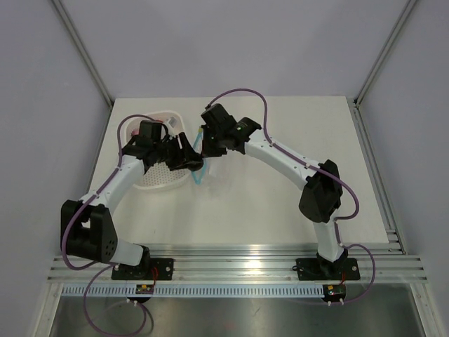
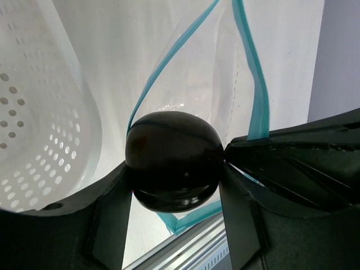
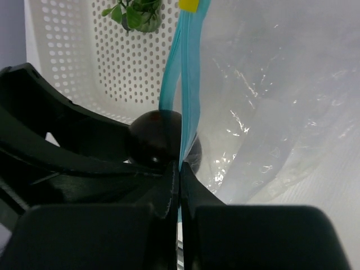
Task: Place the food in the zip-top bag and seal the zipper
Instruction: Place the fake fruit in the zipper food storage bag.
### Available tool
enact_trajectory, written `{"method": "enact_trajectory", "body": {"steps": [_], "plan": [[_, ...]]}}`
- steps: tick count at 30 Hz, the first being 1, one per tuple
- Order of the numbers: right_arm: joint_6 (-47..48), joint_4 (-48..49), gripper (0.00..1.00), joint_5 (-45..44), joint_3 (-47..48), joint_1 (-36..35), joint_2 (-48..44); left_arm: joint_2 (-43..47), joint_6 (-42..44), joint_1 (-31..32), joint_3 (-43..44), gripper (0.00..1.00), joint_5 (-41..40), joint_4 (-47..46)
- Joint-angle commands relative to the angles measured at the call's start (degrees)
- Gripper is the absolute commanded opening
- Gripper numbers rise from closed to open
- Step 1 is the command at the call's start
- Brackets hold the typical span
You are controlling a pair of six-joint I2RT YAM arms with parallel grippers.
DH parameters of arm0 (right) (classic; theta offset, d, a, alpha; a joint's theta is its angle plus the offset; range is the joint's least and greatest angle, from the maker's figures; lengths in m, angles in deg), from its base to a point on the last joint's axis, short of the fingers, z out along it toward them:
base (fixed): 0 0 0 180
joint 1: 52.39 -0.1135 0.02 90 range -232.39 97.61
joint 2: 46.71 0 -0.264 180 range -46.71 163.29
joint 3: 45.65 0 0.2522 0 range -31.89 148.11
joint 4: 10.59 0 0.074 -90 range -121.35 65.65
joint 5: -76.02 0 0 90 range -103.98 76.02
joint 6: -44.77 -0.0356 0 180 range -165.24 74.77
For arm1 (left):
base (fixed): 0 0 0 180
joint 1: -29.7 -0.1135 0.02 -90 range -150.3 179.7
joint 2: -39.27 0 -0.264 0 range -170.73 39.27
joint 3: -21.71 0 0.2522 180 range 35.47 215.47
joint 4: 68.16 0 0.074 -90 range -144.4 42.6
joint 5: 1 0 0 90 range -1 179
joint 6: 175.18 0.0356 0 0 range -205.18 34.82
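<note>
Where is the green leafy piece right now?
The green leafy piece lies inside the white basket, at the top of the right wrist view, just left of the blue zipper.

Two arms reaching in, left arm (image 1: 116, 184) and right arm (image 1: 287, 160), one zip-top bag (image 3: 270, 112) hanging, one dark red piece (image 2: 171, 160) being gripped, one green leafy piece (image 3: 134, 14) lying in one white basket (image 3: 84, 56).

Teal zipper (image 3: 183, 95), dark piece (image 2: 171, 163), white perforated basket (image 3: 73, 62)
</note>
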Motion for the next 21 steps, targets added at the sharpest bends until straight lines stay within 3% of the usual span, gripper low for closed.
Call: {"method": "enact_trajectory", "body": {"steps": [1,11,21], "plan": [[-2.12,5.53,0.0,5.61,0.04,-0.79,-1.88,-0.94,-0.79,1.04,2.33,0.0,-1.67,-1.48],[-3.79,8.61,0.0,7.9,-3.56,-1.05,-3.63,-4.64,-0.88,4.64,6.72,0.0,-9.41,1.69],[-7.83,14.13,0.0,11.75,-13.12,-1.05,-6.97,-0.77,-1.94,4.91,7.34,0.0,-14.42,1.68]]}}
